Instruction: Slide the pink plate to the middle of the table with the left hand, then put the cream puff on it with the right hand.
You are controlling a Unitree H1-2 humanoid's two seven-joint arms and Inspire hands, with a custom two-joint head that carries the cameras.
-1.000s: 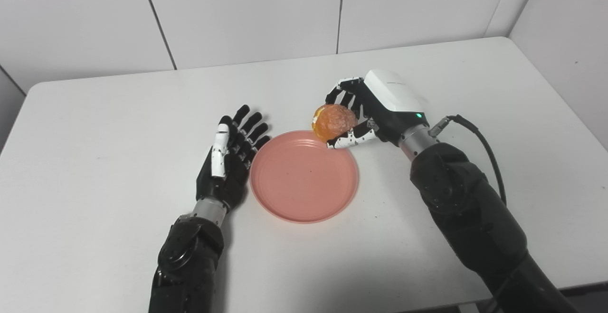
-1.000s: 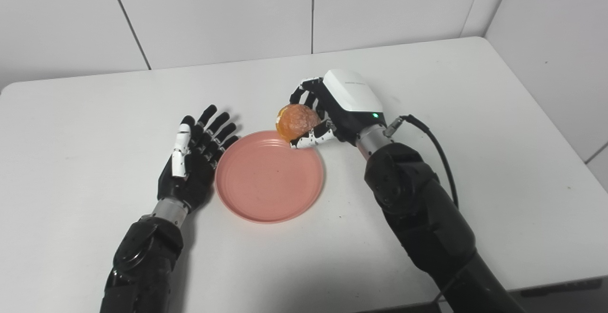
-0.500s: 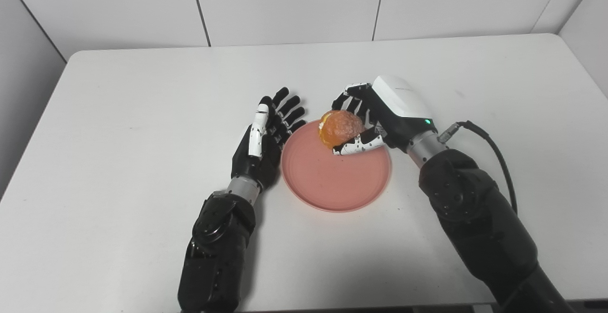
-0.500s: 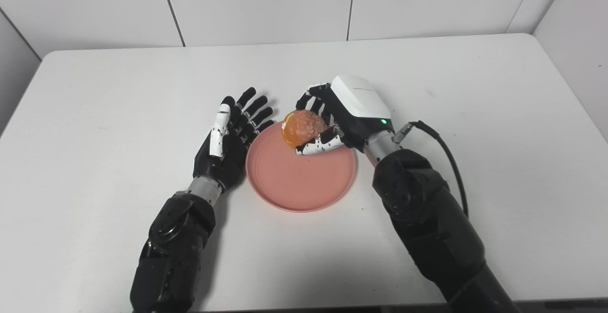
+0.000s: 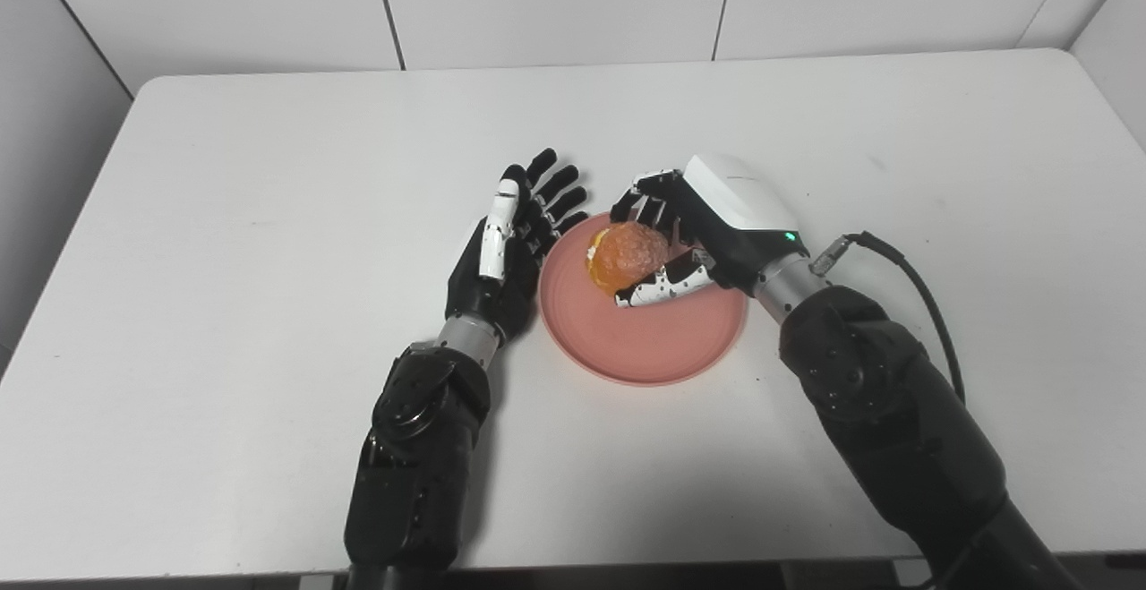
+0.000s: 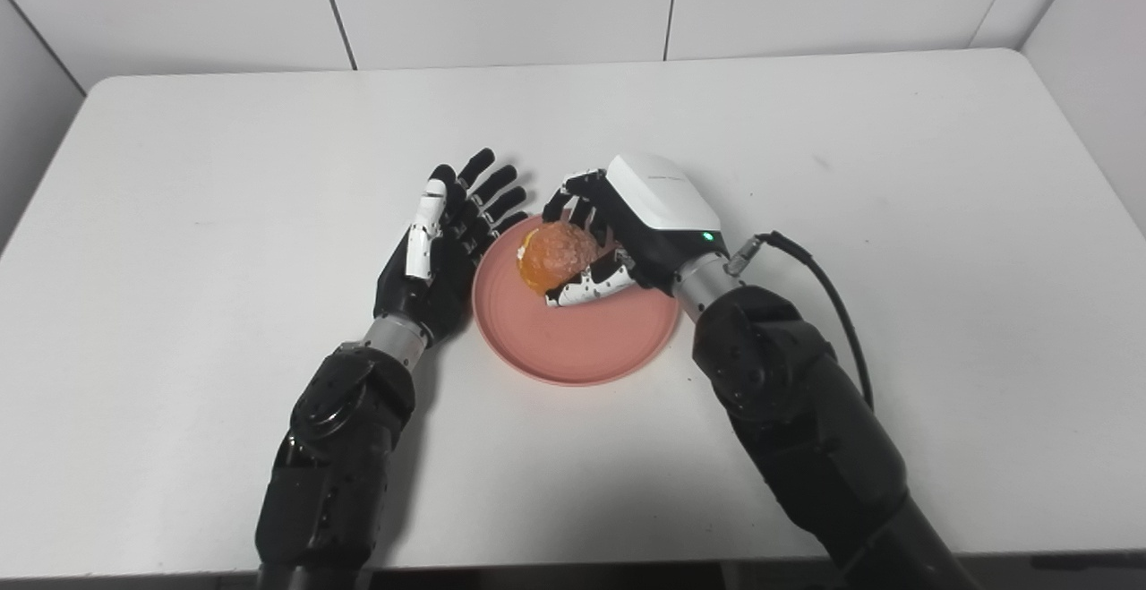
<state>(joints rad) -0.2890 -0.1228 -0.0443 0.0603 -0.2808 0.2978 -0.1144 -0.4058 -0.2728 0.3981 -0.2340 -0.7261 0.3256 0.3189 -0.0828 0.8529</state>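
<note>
Both hands work near the middle of the white table (image 5: pixel 269 214). The left hand (image 5: pixel 506 245) lies with fingers spread, holding nothing, against the left rim of the pink plate (image 5: pixel 662 348). The right hand (image 5: pixel 694 236) grips the cream puff (image 5: pixel 624 254) over the plate's far left part.

Pink plate (image 5: pixel 654 348), golden-orange cream puff (image 5: pixel 625 255), black-and-white hands, white table (image 5: pixel 269 214).

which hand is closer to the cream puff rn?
Right. The right hand is shut on the cream puff, over the pink plate. The left hand is open beside the plate's left rim, apart from the puff.
</note>
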